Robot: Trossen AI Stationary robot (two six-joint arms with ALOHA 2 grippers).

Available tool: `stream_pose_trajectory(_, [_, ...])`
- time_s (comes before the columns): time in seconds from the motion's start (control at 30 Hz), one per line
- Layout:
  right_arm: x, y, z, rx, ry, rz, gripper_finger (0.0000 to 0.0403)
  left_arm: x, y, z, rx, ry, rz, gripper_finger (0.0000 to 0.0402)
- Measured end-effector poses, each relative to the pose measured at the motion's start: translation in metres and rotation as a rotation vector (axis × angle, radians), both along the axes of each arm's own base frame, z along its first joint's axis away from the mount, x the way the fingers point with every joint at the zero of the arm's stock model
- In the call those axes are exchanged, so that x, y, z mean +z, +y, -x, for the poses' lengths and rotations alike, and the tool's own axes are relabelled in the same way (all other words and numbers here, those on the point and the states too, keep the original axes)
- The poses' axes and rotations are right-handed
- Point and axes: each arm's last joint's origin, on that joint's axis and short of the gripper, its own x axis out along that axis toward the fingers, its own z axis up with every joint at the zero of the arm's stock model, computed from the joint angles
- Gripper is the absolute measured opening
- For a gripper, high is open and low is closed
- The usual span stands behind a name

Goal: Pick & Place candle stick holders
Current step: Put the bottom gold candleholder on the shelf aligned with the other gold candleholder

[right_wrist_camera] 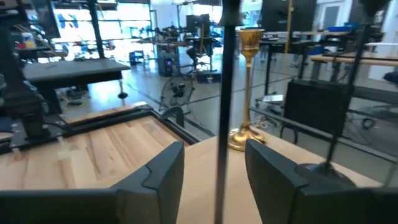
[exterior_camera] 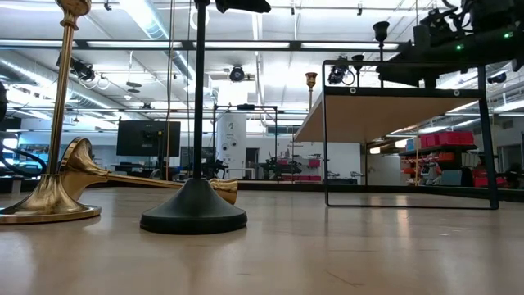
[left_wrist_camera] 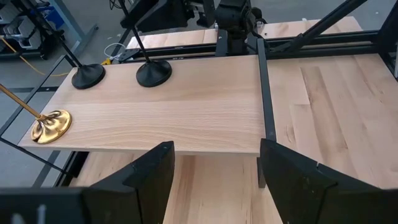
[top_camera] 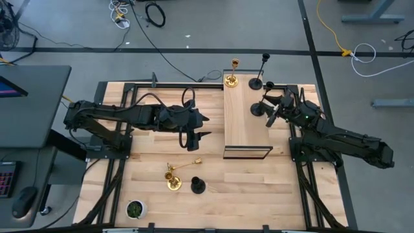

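Tabletop candlestick (exterior_camera: 196, 123), top cut off

On the table (top_camera: 272, 188), a shelf (top_camera: 244, 123) stands at upper centre-right with three holders (top_camera: 231, 80) along its top and right edges, three more holders (top_camera: 173, 182) lie lower centre, and a pot (top_camera: 134, 209) sits lower left.

Pale wood shelf (left_wrist_camera: 186, 118) — glossy brass candlestick (left_wrist_camera: 51, 126), matt black candlestick (left_wrist_camera: 153, 74).

Three candlesticks upright on raised shelf: gold (top_camera: 231, 80), two black (top_camera: 257, 83) (top_camera: 257, 109). On table: gold upright (top_camera: 172, 182), gold toppled (top_camera: 184, 166), black upright (top_camera: 198, 186).
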Motion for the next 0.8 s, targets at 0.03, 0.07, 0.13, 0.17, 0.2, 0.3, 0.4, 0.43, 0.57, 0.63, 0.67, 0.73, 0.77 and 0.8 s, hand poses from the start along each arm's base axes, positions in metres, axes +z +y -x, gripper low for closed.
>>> stream_pose_trajectory(0.03, [0.000,0.000,0.001,-0.011,0.004,0.001,0.0170,0.000,0.000,0.000,0.000,0.000,0.000,0.0236])
stream_pose_trajectory(0.07, [0.000,0.001,0.003,-0.026,0.010,-0.001,0.0170,0.000,0.000,0.000,0.000,0.000,0.000,0.0236])
stream_pose_trajectory(0.13, [-0.001,0.002,0.006,-0.047,0.020,-0.006,0.0168,0.000,0.000,0.000,0.000,0.000,0.001,0.0236])
stream_pose_trajectory(0.17, [-0.001,0.002,0.008,-0.052,0.020,-0.006,0.0167,0.000,0.000,0.000,0.000,0.000,0.001,0.0236])
stream_pose_trajectory(0.2, [-0.001,0.003,0.009,-0.053,0.017,-0.004,0.0167,0.000,0.000,0.000,0.000,0.000,0.001,0.0236])
stream_pose_trajectory(0.3, [0.001,0.006,0.014,-0.044,0.006,0.001,0.0167,0.000,0.000,0.000,0.000,0.002,0.000,0.0236])
stream_pose_trajectory(0.4, [0.001,0.009,0.020,-0.029,0.007,0.000,0.0167,-0.001,0.000,0.001,-0.001,0.018,-0.002,0.0236])
stream_pose_trajectory(0.43, [0.000,0.010,0.021,-0.009,0.010,-0.001,0.0167,-0.002,0.000,0.001,0.000,0.023,-0.002,0.0236])
stream_pose_trajectory(0.57, [0.000,0.018,0.024,0.116,0.002,-0.024,0.0164,-0.003,0.000,0.002,-0.001,0.042,-0.004,0.0236])
stream_pose_trajectory(0.63, [0.000,0.023,0.025,0.201,-0.006,-0.028,0.0161,-0.004,0.000,0.002,-0.001,0.044,-0.004,0.0236])
stream_pose_trajectory(0.67, [0.001,0.025,0.024,0.245,-0.015,-0.032,0.0159,-0.004,0.000,0.002,-0.001,0.045,-0.004,0.0236])
stream_pose_trajectory(0.73, [0.002,0.030,0.024,0.343,-0.035,-0.044,0.0155,-0.004,0.000,0.002,-0.001,0.047,-0.004,0.0236])
stream_pose_trajectory(0.77, [0.003,0.032,0.023,0.391,-0.047,-0.044,0.0152,-0.004,0.000,0.002,-0.001,0.047,-0.004,0.0236])
stream_pose_trajectory(0.8, [0.004,0.035,0.023,0.440,-0.061,-0.050,0.0150,-0.004,0.000,0.002,-0.001,0.048,-0.005,0.0236])
